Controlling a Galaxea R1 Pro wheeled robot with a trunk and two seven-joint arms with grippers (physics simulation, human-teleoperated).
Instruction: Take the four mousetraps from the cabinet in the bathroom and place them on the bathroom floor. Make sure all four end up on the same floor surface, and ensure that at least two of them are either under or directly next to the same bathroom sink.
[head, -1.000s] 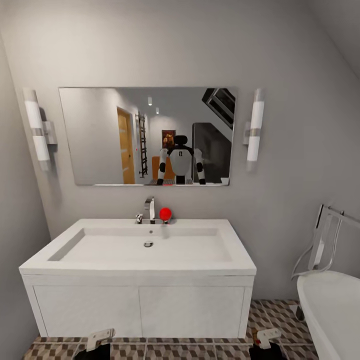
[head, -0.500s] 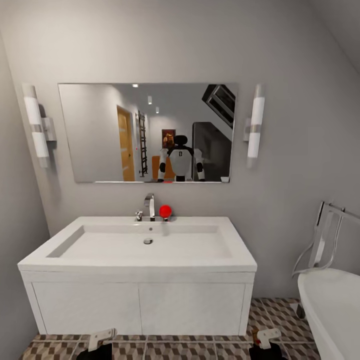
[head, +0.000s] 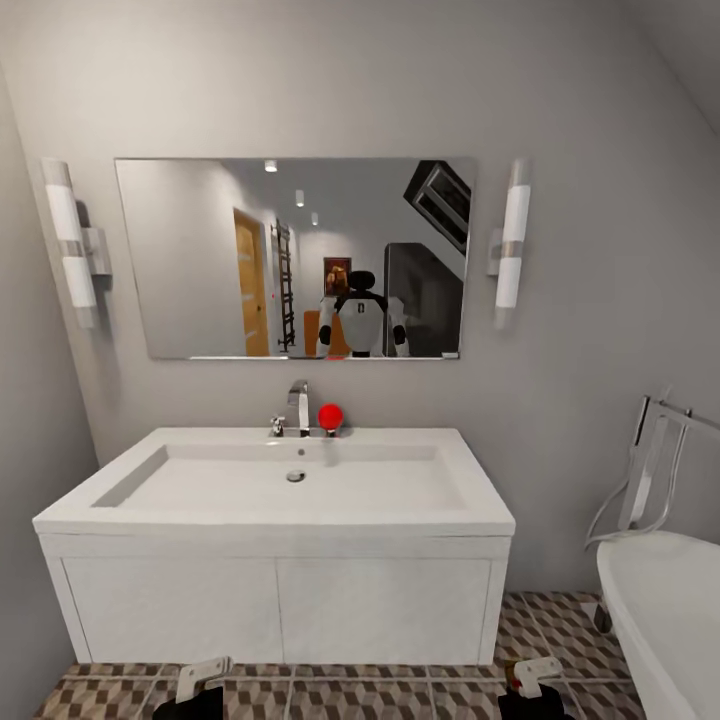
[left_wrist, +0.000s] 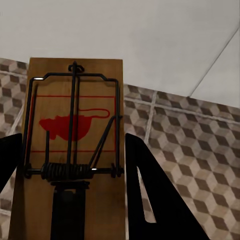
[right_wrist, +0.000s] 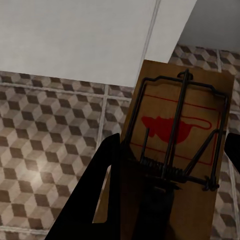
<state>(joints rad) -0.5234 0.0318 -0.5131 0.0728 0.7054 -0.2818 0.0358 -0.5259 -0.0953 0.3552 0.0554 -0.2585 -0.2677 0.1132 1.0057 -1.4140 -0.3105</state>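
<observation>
Claw work comes first: left claw (left_wrist: 70, 200) and right claw (right_wrist: 165, 200) each clench a mousetrap (left_wrist: 75, 145) (right_wrist: 175, 145) above the bathroom floor (head: 400, 695); I'd lower both flat beside the sink (head: 280, 500) before releasing.

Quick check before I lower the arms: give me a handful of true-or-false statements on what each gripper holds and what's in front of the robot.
1. The left gripper holds a mousetrap between its fingers. True.
2. The right gripper is empty. False: it holds a second mousetrap with a red mouse print.
3. The robot faces the sink on its white vanity. True.
4. A mousetrap already lies on the bathroom floor in front of the vanity. False: none is seen on the tiles in the head view.
5. The bathtub is to the left of the sink. False: it is to the right.
</observation>
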